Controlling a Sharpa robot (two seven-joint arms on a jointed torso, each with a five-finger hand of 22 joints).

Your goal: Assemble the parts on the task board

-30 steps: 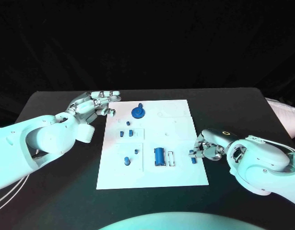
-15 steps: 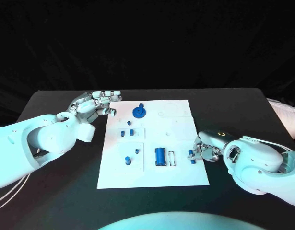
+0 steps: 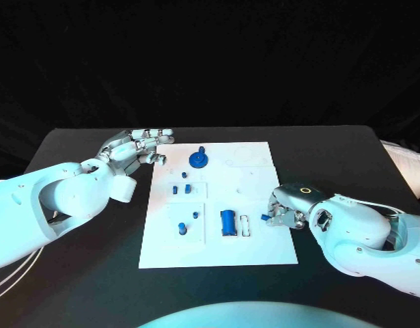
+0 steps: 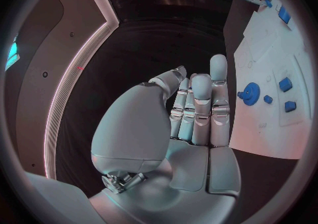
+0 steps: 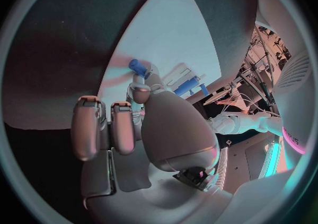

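Note:
The white task board (image 3: 220, 239) lies in the middle of the black table. On it stand a blue gear (image 3: 198, 160), a long blue block (image 3: 227, 222) and several small blue parts (image 3: 181, 227). My right hand (image 3: 287, 213) is at the board's right edge and pinches a small blue peg (image 3: 266, 217) at its fingertips; the right wrist view shows this peg (image 5: 138, 67) held just above the board (image 5: 172, 33). My left hand (image 3: 136, 146) hovers at the board's far left corner, fingers stretched out and holding nothing. In the left wrist view, that hand (image 4: 195, 123) has the gear (image 4: 251, 93) beyond it.
Bare black table (image 3: 82, 273) surrounds the board on every side. A pale object (image 3: 412, 164) lies at the table's right edge. An outlined slot (image 3: 244, 226) sits beside the long blue block.
My right hand has come down a little at the board's right edge and just closed on the small blue peg. The left hand has stayed in place.

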